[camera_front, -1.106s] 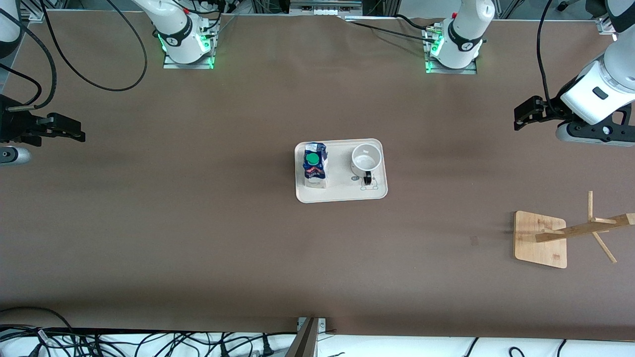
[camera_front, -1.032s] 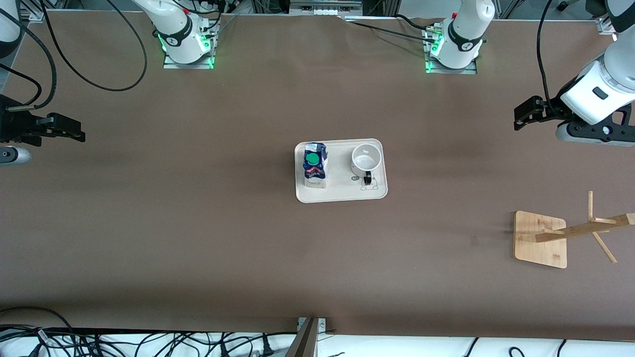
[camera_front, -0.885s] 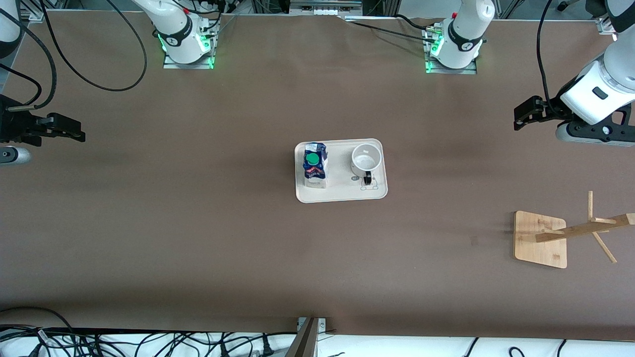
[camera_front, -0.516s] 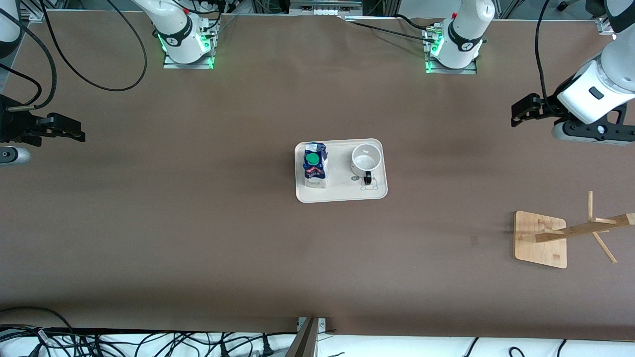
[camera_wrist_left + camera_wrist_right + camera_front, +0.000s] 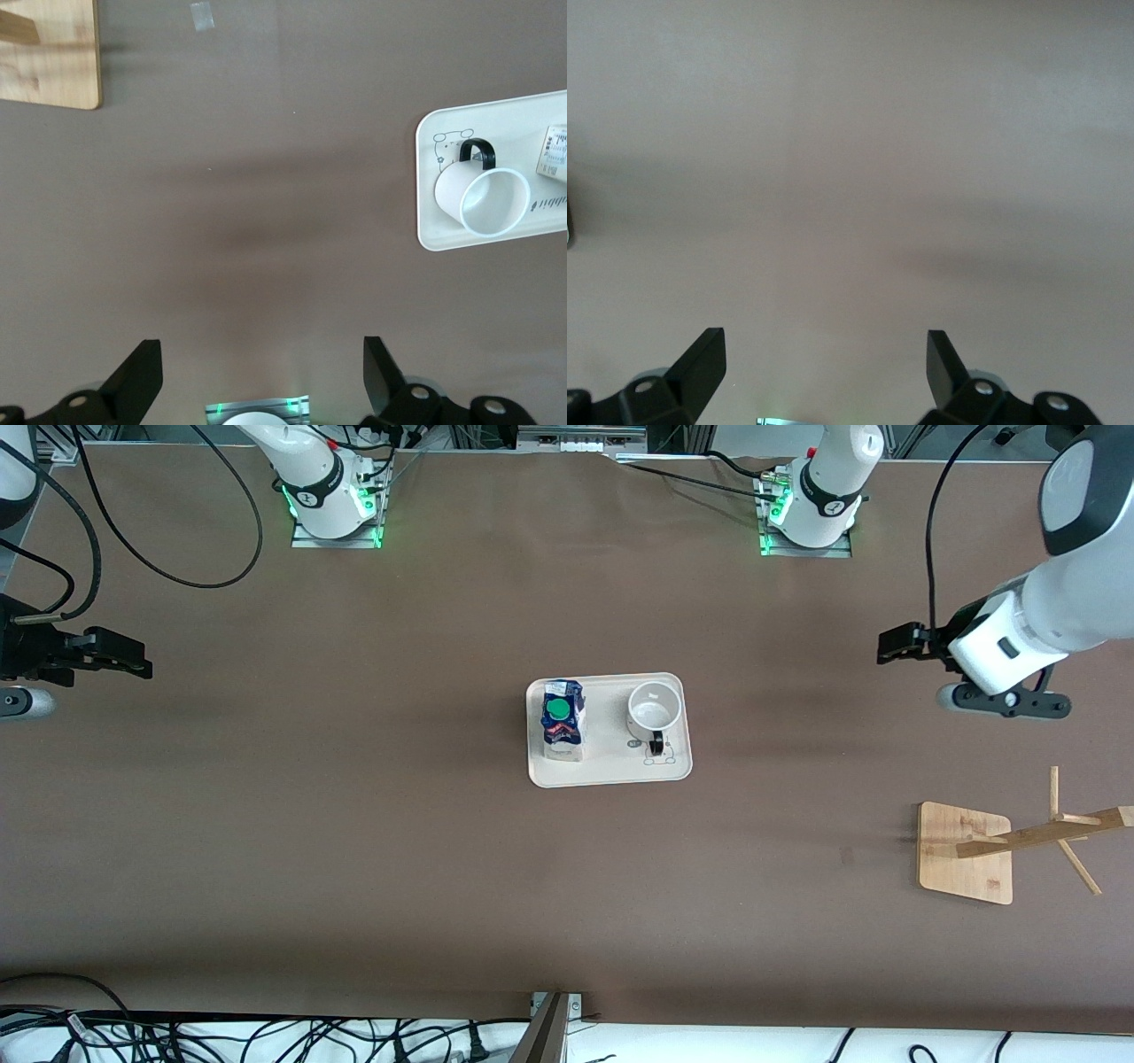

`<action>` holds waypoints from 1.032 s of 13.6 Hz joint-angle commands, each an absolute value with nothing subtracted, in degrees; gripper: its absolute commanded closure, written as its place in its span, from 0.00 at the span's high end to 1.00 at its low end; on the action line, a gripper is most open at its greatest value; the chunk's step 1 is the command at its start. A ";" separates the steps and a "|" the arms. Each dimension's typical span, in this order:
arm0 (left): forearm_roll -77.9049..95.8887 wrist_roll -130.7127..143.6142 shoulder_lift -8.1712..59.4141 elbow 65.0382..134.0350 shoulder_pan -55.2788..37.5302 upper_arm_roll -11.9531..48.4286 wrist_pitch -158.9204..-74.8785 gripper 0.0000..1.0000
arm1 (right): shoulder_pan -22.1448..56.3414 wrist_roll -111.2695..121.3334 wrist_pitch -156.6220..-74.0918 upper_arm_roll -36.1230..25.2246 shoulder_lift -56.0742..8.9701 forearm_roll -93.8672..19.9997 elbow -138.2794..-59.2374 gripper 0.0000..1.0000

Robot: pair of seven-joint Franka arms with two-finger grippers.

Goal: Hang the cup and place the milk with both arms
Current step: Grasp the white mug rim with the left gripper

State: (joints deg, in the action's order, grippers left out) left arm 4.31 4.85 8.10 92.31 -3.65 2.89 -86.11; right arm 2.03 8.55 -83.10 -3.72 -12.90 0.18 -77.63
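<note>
Since the earlier frames the left arm has swung in from the table's edge toward the middle; nothing else has shifted.

Front view: left gripper hangs over bare table at the left arm's end, pointing toward the tray. Right gripper is over bare table at the right arm's end; that arm waits. Tray sits mid-table between the two. On it the cup stands upright, mouth up, at the end toward the left gripper, its black handle turned toward the camera. The milk stands at the tray's other end, green cap up, toward the right gripper. Wooden rack stands at the left arm's end, nearer the camera than the tray, with pegs sticking out from its post.

Left wrist view: fingers are spread wide with nothing between them. Cup and tray lie ahead and off to one side, well apart from the fingers; a corner of the milk shows at the frame edge, a corner of the rack's base at the other.

Right wrist view: fingers spread wide, empty, only bare table ahead.

Judgement: the left gripper is the nearer one to the cup and rack, and to the milk too. The coming reach turns on the handle's direction, crosswise to the left gripper's line of approach.
</note>
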 commanded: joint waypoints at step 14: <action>3.87 65.13 32.86 93.16 -28.38 8.17 -116.88 1.00 | 3.95 7.65 -83.41 -3.60 -16.34 0.09 -78.31 1.00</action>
